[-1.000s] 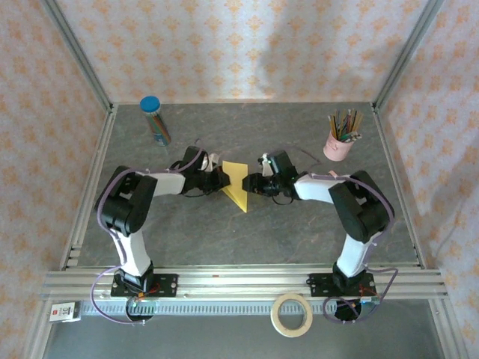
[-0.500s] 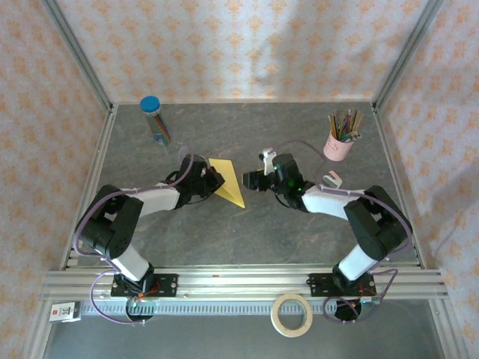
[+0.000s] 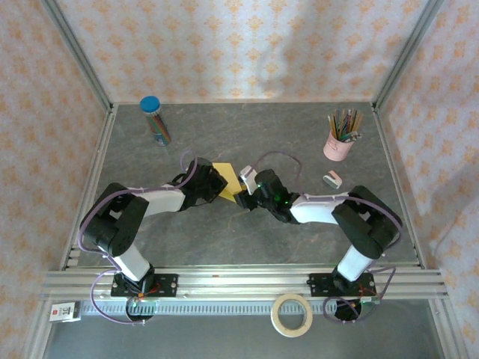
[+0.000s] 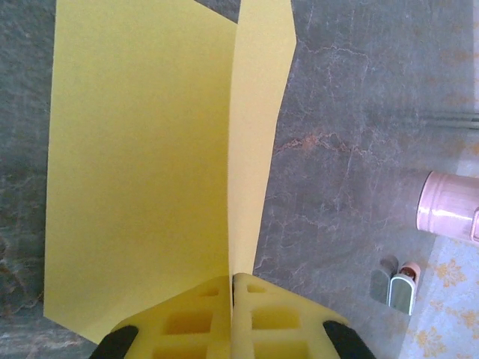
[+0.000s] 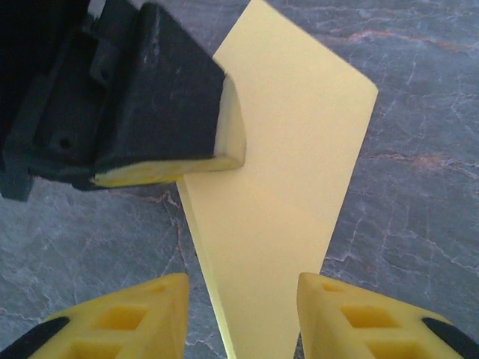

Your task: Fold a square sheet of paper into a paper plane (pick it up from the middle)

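Near the middle of the grey table [image 3: 299,232], in the top view, the left gripper [image 3: 212,183] held the yellow sheet of paper [image 3: 224,178], and the right gripper [image 3: 243,197] sat just beside the sheet's near corner, the two grippers facing each other; the sheet was folded, no longer a flat square. From the left wrist, the left gripper [image 4: 230,280] had its yellow pads pressed together on the paper [image 4: 142,164] with no gap between them; a crease ran straight up from the pads, a wide panel spreading to its left and a narrower flap to its right; the stone-patterned table lay behind it. From the right wrist, the right gripper [image 5: 239,299] had its jaws apart, and the paper [image 5: 292,149] tapered down into the gap between them; whether either pad touched it could not be told; one black finger [image 5: 161,127] of the left gripper, with its yellow pad, lay against the sheet's upper left edge. At the far right of the table stood a pink cup [image 3: 338,147] of pencils, with a small eraser-like block [image 3: 332,179] near it; at the far left stood a blue-capped tube [image 3: 155,120]; a roll of tape [image 3: 292,314] lay on the near rail.
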Robot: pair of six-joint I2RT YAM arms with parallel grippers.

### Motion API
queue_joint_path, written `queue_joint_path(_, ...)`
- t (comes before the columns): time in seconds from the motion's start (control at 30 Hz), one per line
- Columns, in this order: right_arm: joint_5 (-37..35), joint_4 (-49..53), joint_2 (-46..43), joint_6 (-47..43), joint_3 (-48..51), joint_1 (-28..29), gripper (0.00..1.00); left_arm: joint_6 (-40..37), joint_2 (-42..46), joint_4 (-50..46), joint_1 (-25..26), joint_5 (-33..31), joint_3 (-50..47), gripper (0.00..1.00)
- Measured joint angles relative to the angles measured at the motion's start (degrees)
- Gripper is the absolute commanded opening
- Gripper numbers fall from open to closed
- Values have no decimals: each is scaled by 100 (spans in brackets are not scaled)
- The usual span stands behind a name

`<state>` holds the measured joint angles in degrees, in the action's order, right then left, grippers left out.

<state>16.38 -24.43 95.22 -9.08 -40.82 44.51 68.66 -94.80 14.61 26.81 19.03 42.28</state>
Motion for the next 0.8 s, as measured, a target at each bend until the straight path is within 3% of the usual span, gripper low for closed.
queue_joint_path(0.8, -378, -140, 592, -280, -190, 197, 31, 52, -22, -28, 59, 2, 92, 0)
